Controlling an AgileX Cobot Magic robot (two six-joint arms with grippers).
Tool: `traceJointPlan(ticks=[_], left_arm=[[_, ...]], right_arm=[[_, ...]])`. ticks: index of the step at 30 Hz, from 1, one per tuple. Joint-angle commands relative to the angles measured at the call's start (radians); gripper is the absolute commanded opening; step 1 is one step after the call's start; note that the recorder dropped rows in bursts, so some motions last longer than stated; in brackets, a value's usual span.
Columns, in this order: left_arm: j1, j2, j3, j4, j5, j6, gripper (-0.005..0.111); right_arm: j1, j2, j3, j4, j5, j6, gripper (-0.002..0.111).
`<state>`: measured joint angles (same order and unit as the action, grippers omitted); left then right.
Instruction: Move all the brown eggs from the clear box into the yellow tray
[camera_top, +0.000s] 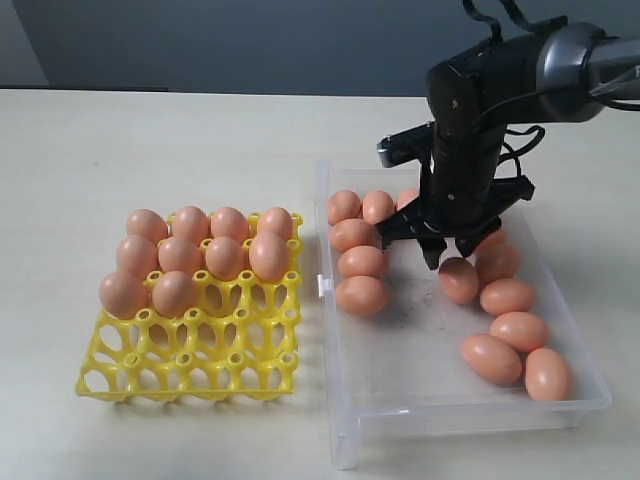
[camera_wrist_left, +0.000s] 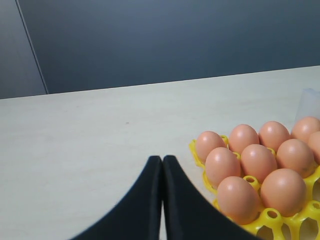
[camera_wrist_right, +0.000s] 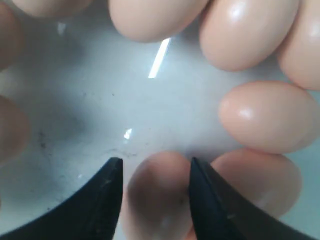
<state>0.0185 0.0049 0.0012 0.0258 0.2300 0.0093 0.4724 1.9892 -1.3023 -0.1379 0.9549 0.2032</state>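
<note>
While your left jaws are pressed together with nothing between them, above the table (camera_wrist_left: 90, 140) just beside the yellow tray (camera_top: 190, 375), that tray carries ten brown eggs (camera_top: 224, 257), filling its two back rows and two cups of the third. Just to its right sits the clear box (camera_top: 400, 410), with more of the eggs lying along its left and right sides. Your right jaws reach down into the box and stand partly open astride one egg (camera_wrist_right: 160, 195); it seems to meet both fingers (camera_wrist_right: 107, 200), yet you cannot tell whether they clamp it.
</note>
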Motion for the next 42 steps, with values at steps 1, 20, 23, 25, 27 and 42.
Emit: traceJointPlan(ticks=[1,20,23,25,27,42], left_arm=[[-0.011,-0.005,-0.001,-0.001,-0.005,-0.002,0.0],[-0.011,-0.005,-0.001,-0.001,-0.005,-0.002,0.0],[-0.011,-0.005,-0.001,-0.001,-0.005,-0.002,0.0],[-0.011,-0.005,-0.001,-0.001,-0.005,-0.002,0.0],[-0.011,-0.005,-0.001,-0.001,-0.005,-0.002,0.0],[-0.011,-0.005,-0.001,-0.001,-0.005,-0.002,0.0]], right_arm=[[-0.004,0.017,0.0,0.013,0.071,-0.03,0.042],[-0.004,-0.058,0.002,0.111,0.266,-0.024,0.042],[-0.004,-0.039,0.002,0.119,0.265,-0.024,0.042],[-0.004,-0.016,0.002,0.117,0.26,-0.026,0.042],[-0.004,0.033,0.002,0.096,0.251,-0.026,0.042],[-0.004,0.135,0.0,0.08,0.156,-0.025,-0.001]])
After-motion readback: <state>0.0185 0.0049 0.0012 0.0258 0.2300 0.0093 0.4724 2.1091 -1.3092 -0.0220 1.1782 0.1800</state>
